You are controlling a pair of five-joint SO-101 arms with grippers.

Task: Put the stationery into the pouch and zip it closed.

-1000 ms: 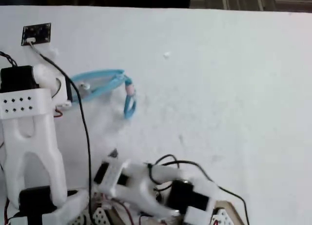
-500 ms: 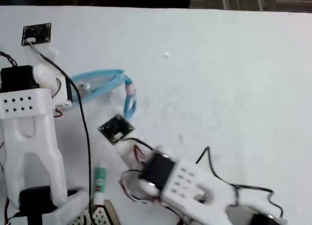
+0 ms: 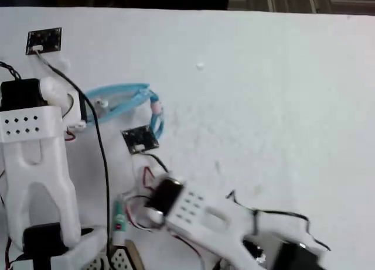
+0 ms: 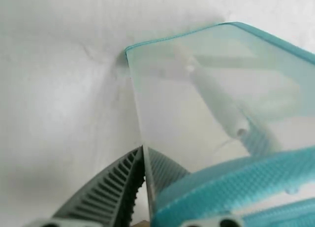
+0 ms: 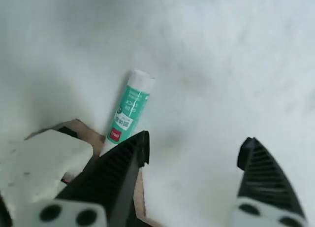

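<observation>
A see-through pouch (image 3: pixel 120 101) with blue edging lies at the left of the white table, its blue strap (image 3: pixel 156 126) trailing toward the middle. My left gripper (image 4: pixel 143 155) is shut on the edge of the pouch (image 4: pixel 197 104); a white pen-like stick (image 4: pixel 216 101) shows through its wall. A green and white glue stick (image 3: pixel 119 216) lies near the table's front left. My right gripper (image 5: pixel 194 145) hangs open just above and beside the glue stick (image 5: pixel 128 111), with nothing between its fingers.
A small black board (image 3: pixel 43 40) with a black cable sits at the back left. The right arm (image 3: pixel 193 208) crosses the front of the table next to the left arm's base (image 3: pixel 41 241). A wooden edge (image 5: pixel 74 124) lies by the glue stick.
The right arm unfolded from the table's front, ending beside the glue stick, which has come into sight. The left arm and pouch stayed still.
</observation>
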